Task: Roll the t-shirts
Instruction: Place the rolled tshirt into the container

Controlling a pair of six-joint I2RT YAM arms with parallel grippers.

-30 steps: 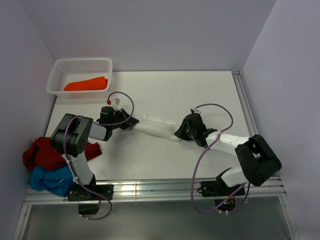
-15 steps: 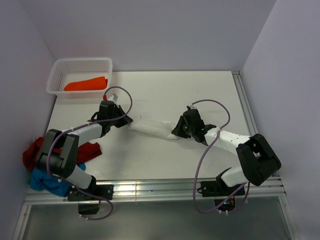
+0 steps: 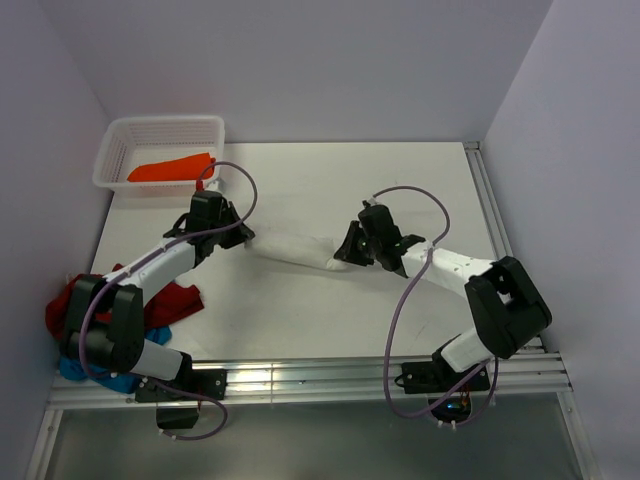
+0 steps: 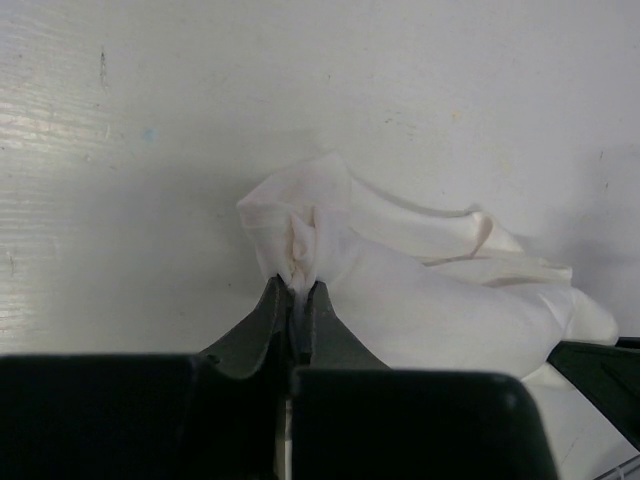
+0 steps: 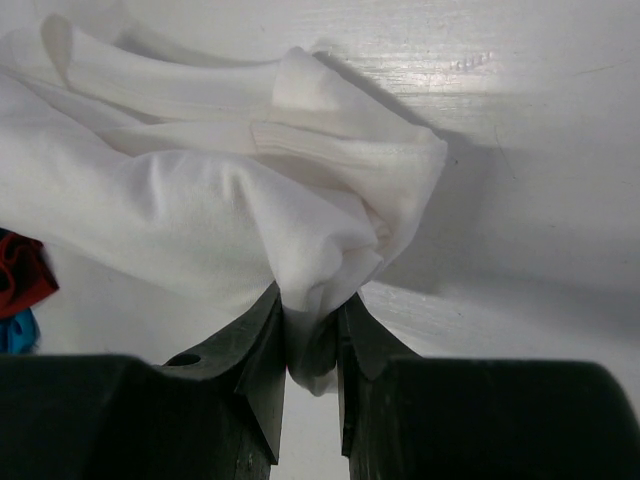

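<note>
Gripping rolled white t-shirt [image 3: 293, 247] above table [image 3: 400, 180], left pincer [image 4: 297, 290] and right pincer [image 5: 311, 310] clamped on its ends. Done: orange t-shirt [image 3: 172, 169] in basket [image 3: 112, 150]. Left to roll: red t-shirt [image 3: 80, 303], blue t-shirt [image 3: 70, 367], heaped at left.

A robotics lab test cell: plain lilac panels [image 3: 300, 70] enclose a white tabletop [image 3: 400, 180], an aluminium rail frame [image 3: 320, 378] runs behind the left pincer [image 3: 243, 238] and right pincer [image 3: 340, 258], and a plastic basket [image 3: 110, 160] sits beyond the left one.
</note>
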